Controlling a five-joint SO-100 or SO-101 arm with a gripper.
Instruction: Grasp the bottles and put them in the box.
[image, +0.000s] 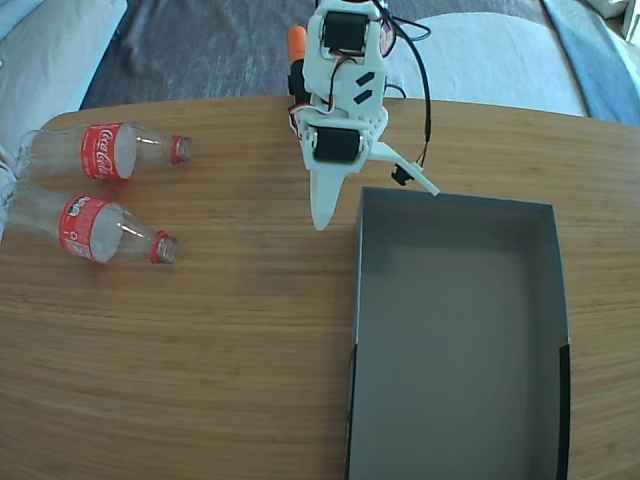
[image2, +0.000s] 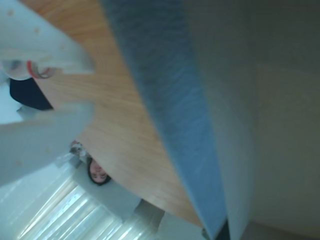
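Both bottles (image: 100, 190) look empty: light, slick, crushable; I'd pinch mid-label. My fingers (image: 375, 205) hang spread, holding nothing

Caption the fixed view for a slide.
Two bottles lie left, hand open beside the empty box.

A wooden table (image: 220, 360) with a rounded edge is seen in the fixed view. Two Coca-Cola bottles (image: 100, 150) (image: 90, 228) are laid on their sides at its left. A grey cardboard box (image: 358, 280) is set at its right.
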